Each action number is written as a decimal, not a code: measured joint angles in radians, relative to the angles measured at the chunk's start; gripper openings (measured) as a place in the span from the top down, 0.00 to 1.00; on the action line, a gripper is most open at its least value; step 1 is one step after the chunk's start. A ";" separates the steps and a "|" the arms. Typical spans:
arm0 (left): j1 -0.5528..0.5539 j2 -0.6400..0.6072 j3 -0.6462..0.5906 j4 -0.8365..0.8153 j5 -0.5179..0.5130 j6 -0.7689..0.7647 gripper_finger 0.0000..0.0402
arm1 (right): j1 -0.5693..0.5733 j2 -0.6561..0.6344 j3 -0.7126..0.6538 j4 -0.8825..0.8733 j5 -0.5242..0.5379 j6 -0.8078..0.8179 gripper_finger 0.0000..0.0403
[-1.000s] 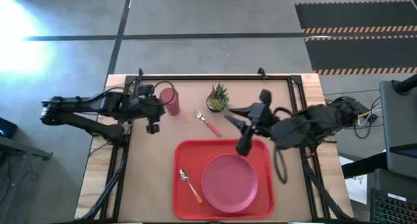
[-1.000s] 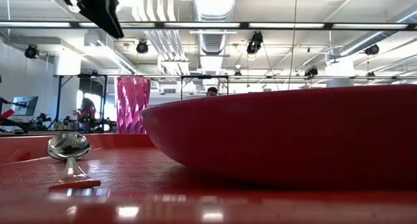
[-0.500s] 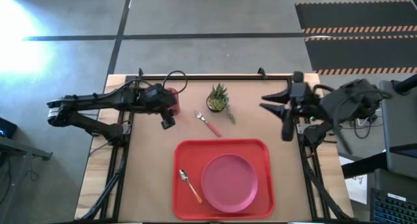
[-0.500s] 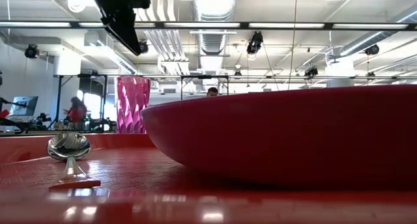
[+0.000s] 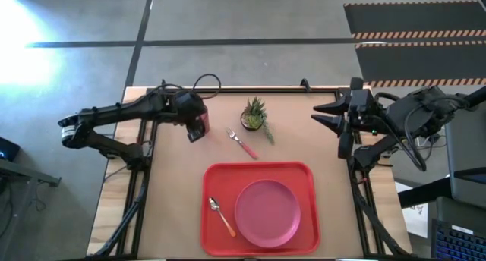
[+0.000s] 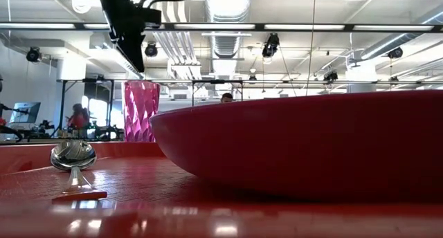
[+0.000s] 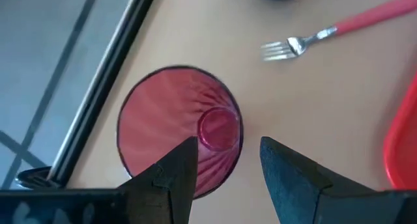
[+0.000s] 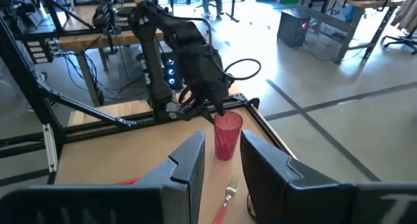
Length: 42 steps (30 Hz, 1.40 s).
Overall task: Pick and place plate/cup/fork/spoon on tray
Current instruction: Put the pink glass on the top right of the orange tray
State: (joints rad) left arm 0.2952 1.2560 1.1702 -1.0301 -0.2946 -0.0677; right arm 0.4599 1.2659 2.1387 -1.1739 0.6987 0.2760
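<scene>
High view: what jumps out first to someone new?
The red tray at the table's near edge, with the pink plate and the spoon already on it. Next, the left gripper, fingers open, poised just above the upright cup at the far left, with the fork on the bare table beside the potted plant. The right gripper waits, open, at the table's right edge.

Left claw (image 5: 196,132) fingers parted, pointing down at table's far-left, right claw (image 5: 332,117) open, raised at right edge

on the tan tabletop (image 5: 175,193), a red tray (image 5: 258,171) carries a pink plate (image 5: 267,212) and an orange-handled spoon (image 5: 222,216); beyond the tray stand a ribbed translucent red-pink cup (image 5: 202,118) and a pink-handled fork (image 5: 243,144).
</scene>
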 joint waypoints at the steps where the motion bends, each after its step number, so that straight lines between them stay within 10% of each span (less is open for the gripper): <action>1: 0.009 0.000 0.000 -0.001 0.013 0.005 0.63 | 0.000 0.000 -0.001 0.000 0.000 0.000 0.78; 42: 0.078 0.199 -0.008 0.001 0.154 0.134 0.63 | 0.000 0.000 -0.002 0.004 0.008 0.004 0.78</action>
State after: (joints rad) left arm 0.3732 1.4546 1.1622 -1.0290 -0.1405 0.0665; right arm 0.4599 1.2663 2.1365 -1.1702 0.7071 0.2802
